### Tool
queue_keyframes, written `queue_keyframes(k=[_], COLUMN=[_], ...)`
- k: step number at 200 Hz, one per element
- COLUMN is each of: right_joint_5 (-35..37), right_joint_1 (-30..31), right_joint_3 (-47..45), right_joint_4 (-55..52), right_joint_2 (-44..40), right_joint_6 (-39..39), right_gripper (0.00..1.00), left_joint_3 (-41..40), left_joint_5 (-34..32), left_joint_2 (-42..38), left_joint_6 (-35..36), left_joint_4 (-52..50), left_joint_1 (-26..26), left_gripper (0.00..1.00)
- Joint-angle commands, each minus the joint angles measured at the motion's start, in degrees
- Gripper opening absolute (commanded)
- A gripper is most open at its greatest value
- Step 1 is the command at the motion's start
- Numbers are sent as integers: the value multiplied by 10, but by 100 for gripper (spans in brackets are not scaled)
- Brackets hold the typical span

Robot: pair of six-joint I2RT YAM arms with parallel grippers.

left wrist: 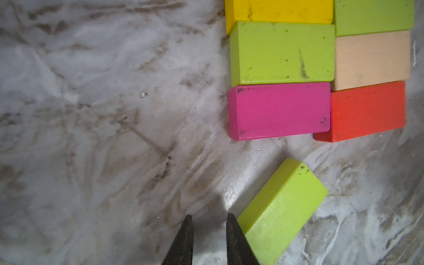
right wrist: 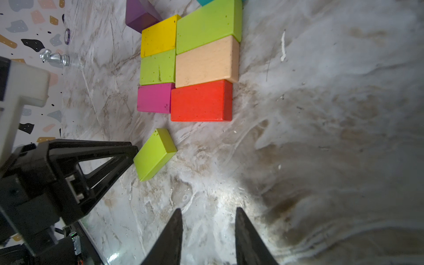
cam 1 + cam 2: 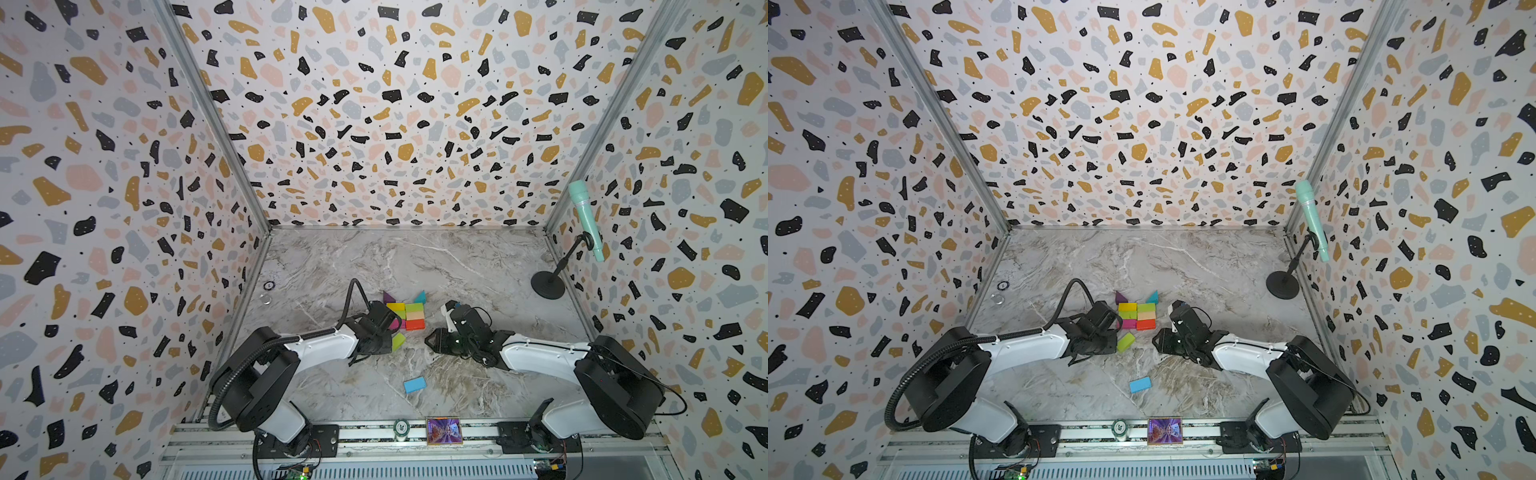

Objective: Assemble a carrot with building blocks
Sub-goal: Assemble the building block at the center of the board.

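The carrot [image 3: 405,316] lies flat at mid-table in both top views. Its body is two blocks wide: yellow, lime green and magenta [image 1: 280,110] beside lime green, tan and red [image 2: 202,101]. A purple triangle [image 3: 388,297] and a teal triangle [image 3: 420,296] sit at its far end. A loose lime green block [image 1: 282,211] lies askew just short of the magenta block. My left gripper [image 1: 208,215] is open and empty, one finger against that block's end. My right gripper [image 2: 208,209] is open over bare table, right of the loose block. A light blue block [image 3: 414,384] lies alone nearer the front.
A mint microphone [image 3: 586,216] on a black round stand [image 3: 548,284] is at the back right. A silver chess piece [image 2: 55,57] and a small ring [image 3: 269,285] lie by the left wall. A poker chip [image 3: 401,428] and a picture card [image 3: 444,431] rest on the front rail.
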Motion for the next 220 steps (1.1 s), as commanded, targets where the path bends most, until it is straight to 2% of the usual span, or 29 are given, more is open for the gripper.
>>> queue_keyframes(k=[1,35,138,220], right_joint_5=[-1,-6,-9,-8], right_joint_1=[-2,-2,-2,-7], right_joint_3=[-3,-1,-8,-6], right_joint_4=[2,9,16,10], right_joint_2=[1,8,9,8], right_joint_6=[8,6,5,4], right_gripper=[38,38,38,38], left_joint_3=[-15,-18,-7,19], left_joint_5=[5,-19,39,4], left_joint_2=[-14,-39,4,27], left_joint_6=[-11,-12,-20,-31], left_joint_4=[-8,-44,-6,10], left_joint_1=[3,3,-12,-7], left_gripper=[27,27,27,27])
